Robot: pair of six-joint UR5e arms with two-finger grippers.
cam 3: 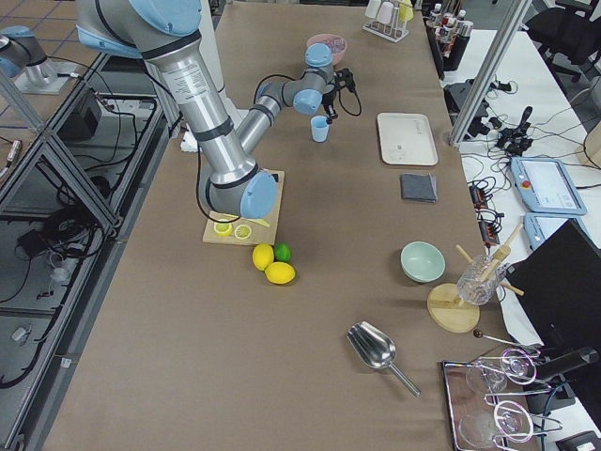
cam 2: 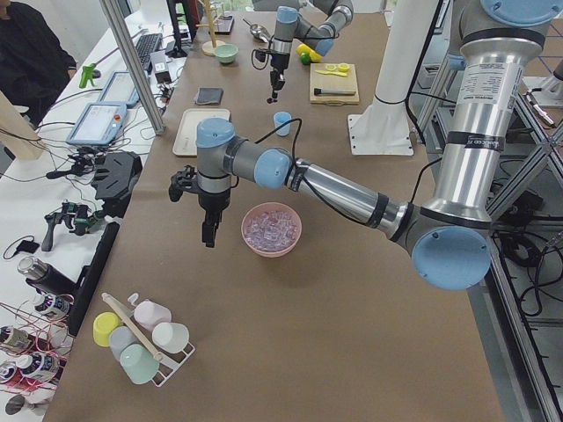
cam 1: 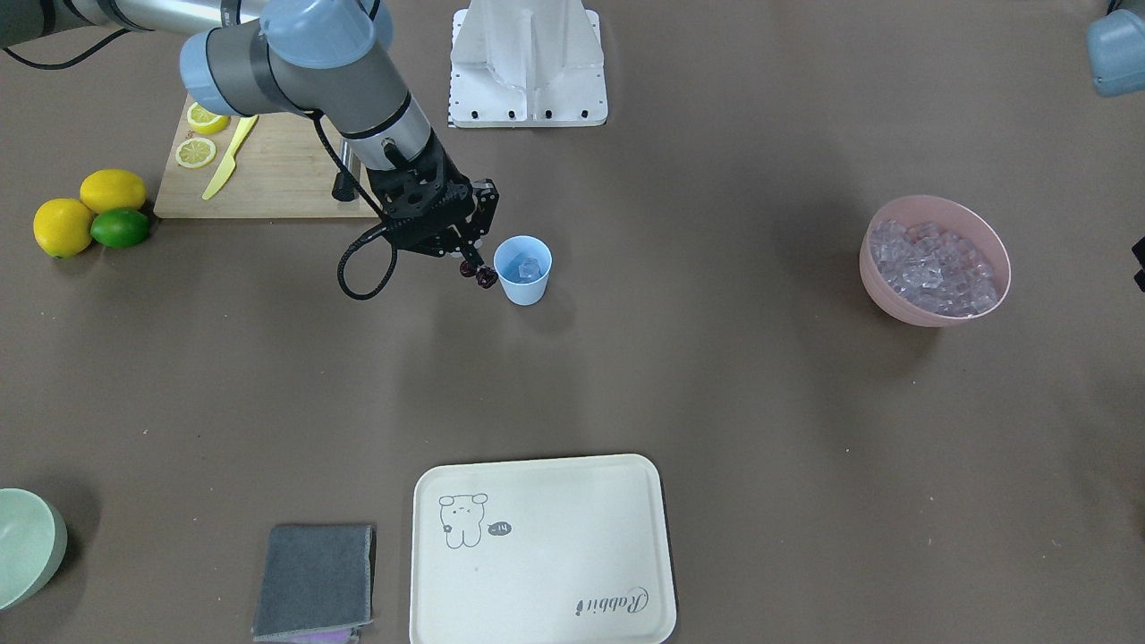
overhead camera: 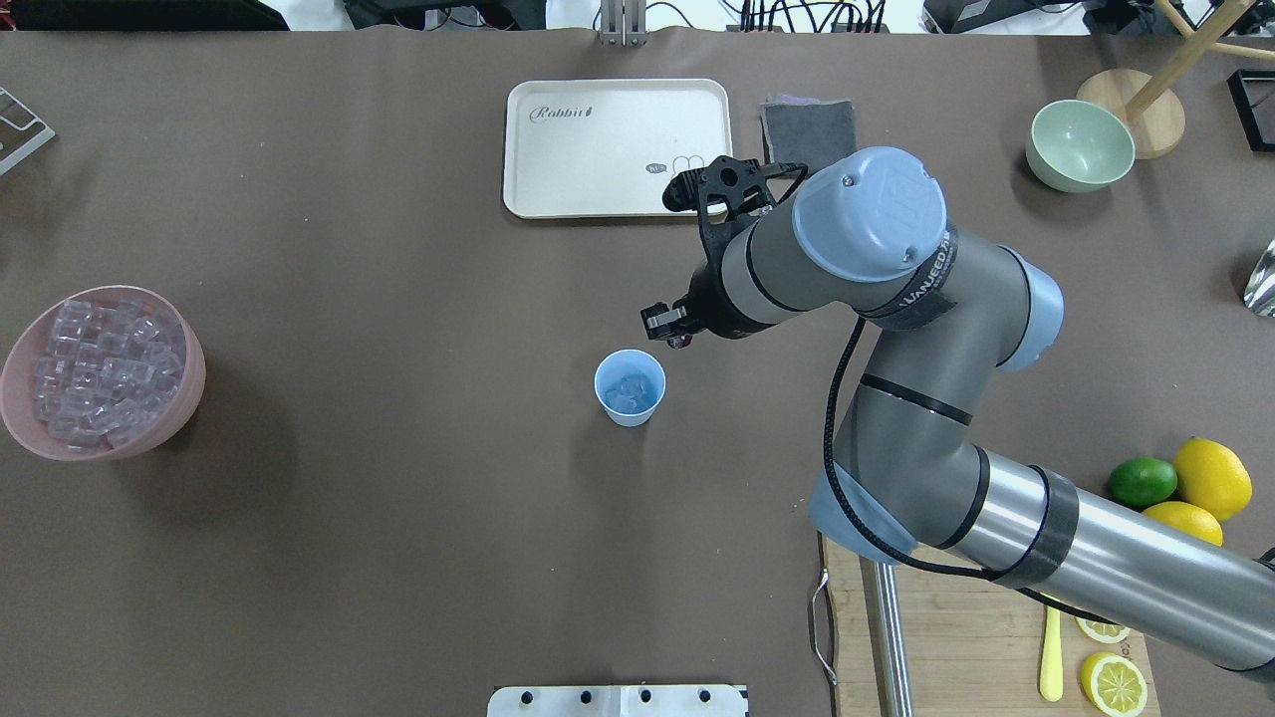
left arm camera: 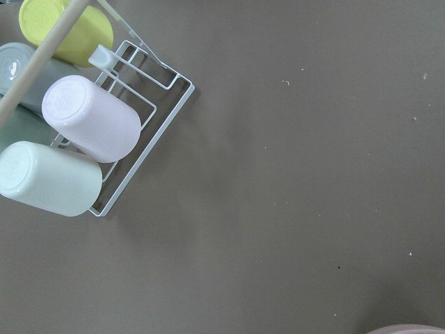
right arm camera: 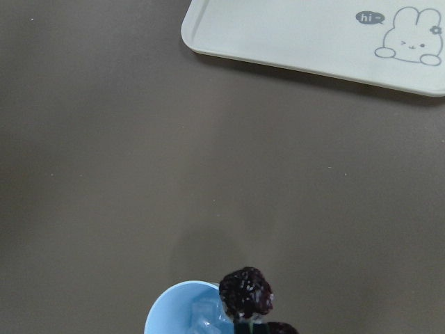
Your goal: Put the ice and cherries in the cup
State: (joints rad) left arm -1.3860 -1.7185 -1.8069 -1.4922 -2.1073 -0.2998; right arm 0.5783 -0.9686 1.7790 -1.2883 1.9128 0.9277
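The light blue cup (cam 1: pixel 523 284) stands mid-table with a few ice cubes (cam 1: pixel 528 267) inside; it also shows in the overhead view (overhead camera: pixel 630 400). My right gripper (cam 1: pixel 477 271) is shut on the dark cherries (cam 1: pixel 486 277), just beside and above the cup's rim. In the right wrist view the cherries (right arm camera: pixel 245 291) hang over the cup's edge (right arm camera: pixel 163 316). More ice (cam 1: pixel 935 264) fills the pink bowl (cam 1: pixel 881 295). My left gripper (cam 2: pixel 209 236) hovers beside the pink bowl, seen only from the left side view; it is open.
A cream tray (cam 1: pixel 555 537), a grey cloth (cam 1: pixel 313 577) and a pale green bowl (cam 1: pixel 27 546) lie on the operators' side. A cutting board (cam 1: pixel 277 170) with lemon slices, two lemons and a lime (cam 1: pixel 120 228) sit by the right arm. A cup rack (left arm camera: pixel 132 132) is under the left wrist.
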